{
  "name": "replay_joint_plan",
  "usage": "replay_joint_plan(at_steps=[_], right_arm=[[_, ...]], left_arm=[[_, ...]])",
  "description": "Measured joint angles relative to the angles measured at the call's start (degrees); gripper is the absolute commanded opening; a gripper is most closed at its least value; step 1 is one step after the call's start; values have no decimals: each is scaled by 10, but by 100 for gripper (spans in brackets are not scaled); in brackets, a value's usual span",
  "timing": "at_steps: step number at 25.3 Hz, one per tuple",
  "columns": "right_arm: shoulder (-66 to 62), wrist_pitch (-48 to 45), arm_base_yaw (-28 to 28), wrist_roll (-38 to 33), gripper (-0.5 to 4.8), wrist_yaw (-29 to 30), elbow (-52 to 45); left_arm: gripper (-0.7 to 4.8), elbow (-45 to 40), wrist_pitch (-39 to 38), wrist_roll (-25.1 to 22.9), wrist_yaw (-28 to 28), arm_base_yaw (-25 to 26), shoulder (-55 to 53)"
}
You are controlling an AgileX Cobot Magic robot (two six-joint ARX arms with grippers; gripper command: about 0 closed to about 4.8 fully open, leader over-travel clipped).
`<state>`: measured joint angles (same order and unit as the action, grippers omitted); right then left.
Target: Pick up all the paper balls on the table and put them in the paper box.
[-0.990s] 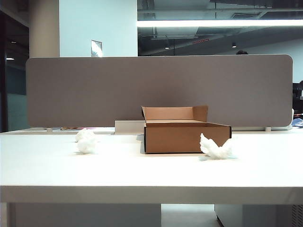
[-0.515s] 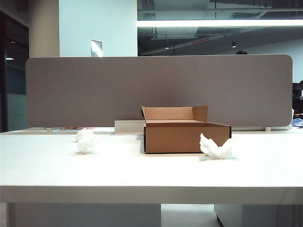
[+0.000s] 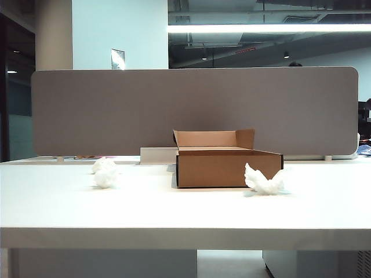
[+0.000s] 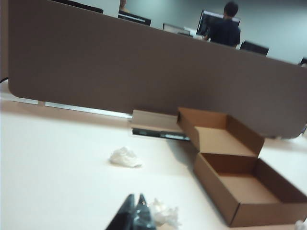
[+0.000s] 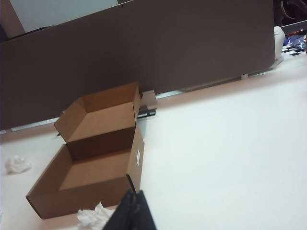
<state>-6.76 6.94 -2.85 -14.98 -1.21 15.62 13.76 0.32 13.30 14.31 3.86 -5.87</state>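
No readable writing anywhere. Left gripper (image 4: pixel 135 211) and right gripper (image 5: pixel 133 211) pinched closed, empty, above the table (image 3: pixel 185 211). Paper balls (image 3: pixel 105 172) flank the empty paper box (image 3: pixel 226 165).

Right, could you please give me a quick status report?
Left gripper and right gripper shut, empty, above the table. Three paper balls out; paper box empty. Nothing in the way.

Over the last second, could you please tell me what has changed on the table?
Nothing visibly changed in the exterior view: the paper balls and the paper box lie where they were, and neither pincer shows there. Left pincer and right pincer are shut, empty.
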Motion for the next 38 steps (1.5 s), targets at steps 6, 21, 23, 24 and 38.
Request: replay_joint_plan(at_steps=[6,21,23,24,38], right_arm=[[-139,0,0,21,-3,3,89],[-529,2,0,48,34,89,268],[-565,7,1,49,95,100,277],[-581,16,1,49,120,104,283],[-873,35,-5,45,401,268,394]], left_arm=[[-6,52,-1,-24,0,0,-97],[-1,162,28,-88,0,0,-346],[25,181,28,-88,7,0,-379],[42,193,26,-88,13,0,-397],[136,316,8,-85,62,-5,-592]])
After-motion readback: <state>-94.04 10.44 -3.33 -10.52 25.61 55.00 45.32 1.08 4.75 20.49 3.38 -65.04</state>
